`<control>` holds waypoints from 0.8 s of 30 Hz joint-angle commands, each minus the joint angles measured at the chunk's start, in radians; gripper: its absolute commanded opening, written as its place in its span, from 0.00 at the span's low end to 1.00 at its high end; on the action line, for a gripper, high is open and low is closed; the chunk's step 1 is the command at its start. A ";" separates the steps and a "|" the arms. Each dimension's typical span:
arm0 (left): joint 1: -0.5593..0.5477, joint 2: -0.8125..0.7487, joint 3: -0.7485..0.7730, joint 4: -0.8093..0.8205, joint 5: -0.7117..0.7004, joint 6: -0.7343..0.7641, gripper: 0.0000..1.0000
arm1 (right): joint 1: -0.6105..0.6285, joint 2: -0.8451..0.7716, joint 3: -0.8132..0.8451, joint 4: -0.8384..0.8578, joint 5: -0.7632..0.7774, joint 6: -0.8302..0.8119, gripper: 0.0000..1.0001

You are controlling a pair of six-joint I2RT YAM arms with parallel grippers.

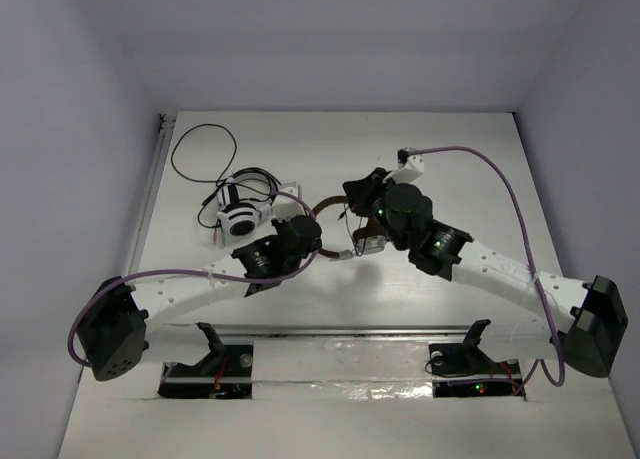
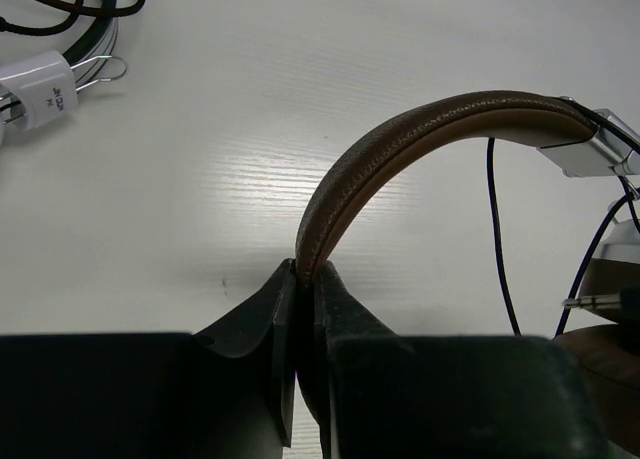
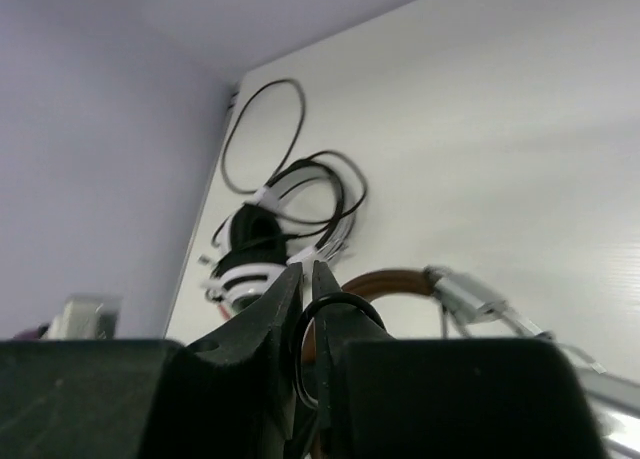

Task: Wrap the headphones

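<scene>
Table (image 1: 450, 179): left hand (image 2: 305, 271) clamps headphones (image 2: 420, 129), right hand (image 3: 308, 275) pinches cable (image 3: 350, 301); white headset (image 1: 240, 219) beside.

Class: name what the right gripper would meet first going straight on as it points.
Probably the left side wall, far past the right gripper; depth is unclear.

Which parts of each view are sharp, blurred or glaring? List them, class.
Left wrist: headband sharp, left claw dark, sheen streaks on table. Right wrist: right claw and cable near-black, far wires soft. Top: even light, soft shadows, glare on front strip.
</scene>
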State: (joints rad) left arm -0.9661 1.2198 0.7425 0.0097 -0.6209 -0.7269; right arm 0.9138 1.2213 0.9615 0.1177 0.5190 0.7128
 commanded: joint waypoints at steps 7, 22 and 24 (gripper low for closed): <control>-0.022 -0.060 0.023 -0.008 0.020 -0.025 0.00 | -0.185 0.036 -0.003 0.100 0.013 0.074 0.25; -0.022 -0.043 0.101 -0.093 0.102 -0.006 0.00 | -0.289 0.161 0.013 0.082 -0.043 0.140 0.43; -0.022 -0.046 0.110 -0.115 0.116 0.001 0.00 | -0.302 0.167 -0.009 0.082 -0.045 0.148 0.45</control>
State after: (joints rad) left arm -0.9813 1.1992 0.7856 -0.1211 -0.5346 -0.7288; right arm 0.6376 1.3830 0.9520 0.1459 0.4641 0.8413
